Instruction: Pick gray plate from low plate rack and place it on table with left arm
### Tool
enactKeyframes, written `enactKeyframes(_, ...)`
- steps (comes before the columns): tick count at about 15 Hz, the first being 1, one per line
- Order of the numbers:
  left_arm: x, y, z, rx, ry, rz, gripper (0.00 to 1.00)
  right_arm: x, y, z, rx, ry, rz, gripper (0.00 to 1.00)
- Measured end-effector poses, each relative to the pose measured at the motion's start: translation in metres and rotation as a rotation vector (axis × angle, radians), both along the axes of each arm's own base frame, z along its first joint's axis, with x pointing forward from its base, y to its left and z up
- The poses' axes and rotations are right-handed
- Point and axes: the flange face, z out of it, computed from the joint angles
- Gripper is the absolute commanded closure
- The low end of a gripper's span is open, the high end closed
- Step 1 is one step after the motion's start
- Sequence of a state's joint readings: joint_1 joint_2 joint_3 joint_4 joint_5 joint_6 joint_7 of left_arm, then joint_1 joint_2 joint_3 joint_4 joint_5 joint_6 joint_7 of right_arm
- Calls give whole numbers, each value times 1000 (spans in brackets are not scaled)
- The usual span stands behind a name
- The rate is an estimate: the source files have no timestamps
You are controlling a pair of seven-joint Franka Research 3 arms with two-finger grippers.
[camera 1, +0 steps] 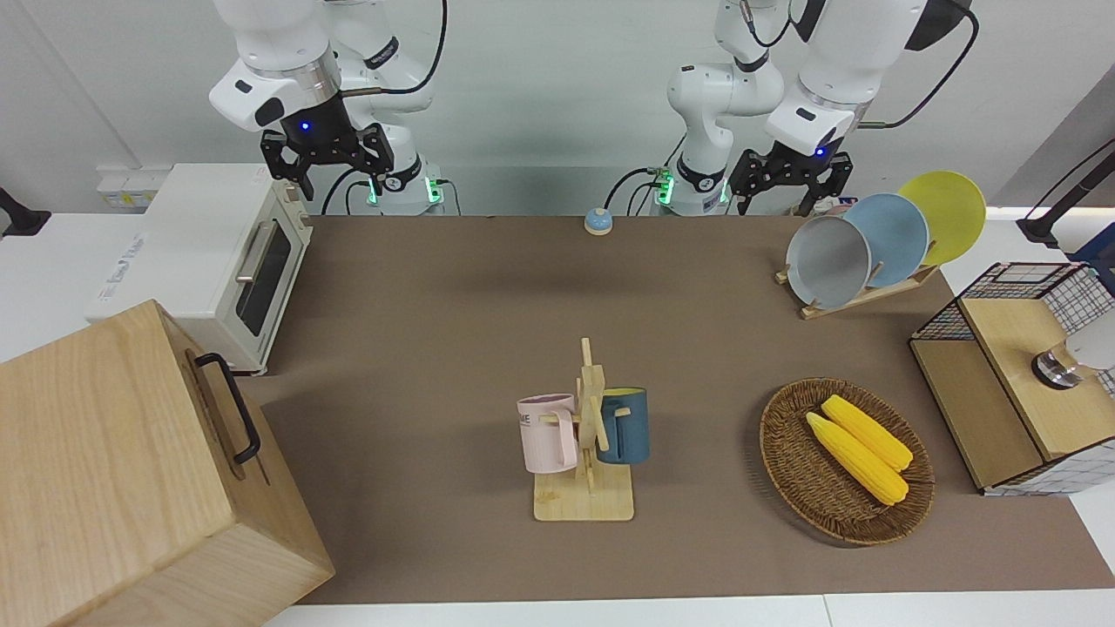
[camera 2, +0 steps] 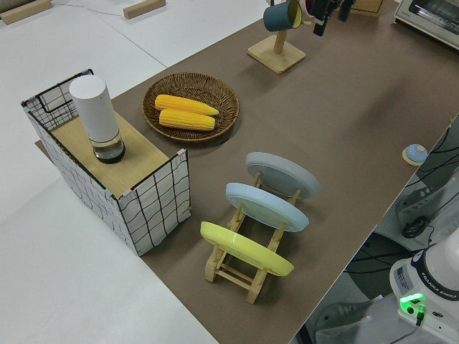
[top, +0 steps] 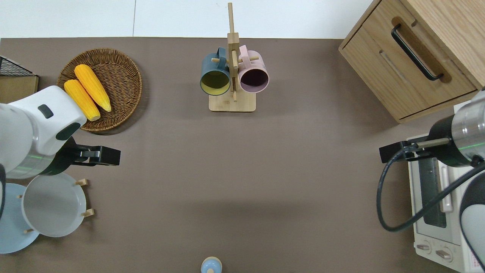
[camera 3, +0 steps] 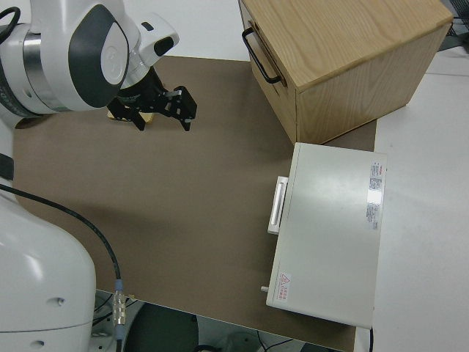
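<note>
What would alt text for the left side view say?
A low plate rack on a brown table holds three slanted plates: yellow plate, light-blue plate and gray plate. Nearby, a wicker basket holds two corn cobs.

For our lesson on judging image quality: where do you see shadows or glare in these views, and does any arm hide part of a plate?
Front view: the basket throws a soft shadow on the table. Overhead view: a faint broad shadow crosses the mat; the left arm covers the top edge of the gray plate. Left side view: even light, no glare on the plates.
</note>
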State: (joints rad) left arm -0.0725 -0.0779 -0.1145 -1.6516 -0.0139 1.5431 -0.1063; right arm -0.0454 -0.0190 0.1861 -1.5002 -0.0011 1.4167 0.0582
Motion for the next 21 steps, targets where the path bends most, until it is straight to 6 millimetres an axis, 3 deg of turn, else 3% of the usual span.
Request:
enactKeyframes(8,1,-2,1,-8,-8,-5,2,0,0,0,0,0,0,11)
enactKeyframes(11,2,8,0,-8,-5,13,5,0,0,0,0,0,0,11)
enactKeyframes(13,6,32,0,-11,-5,17,5,0,0,0,0,0,0,11)
enactKeyframes(17,9,104,3,-24,-12,13,7,0,0,0,0,0,0,11)
enactKeyframes(18,8,130,4,-28,-15,30,7,0,0,0,0,0,0,11)
enactKeyframes(21,3,167,7,-5,-20,71,7,0,0,0,0,0,0,13)
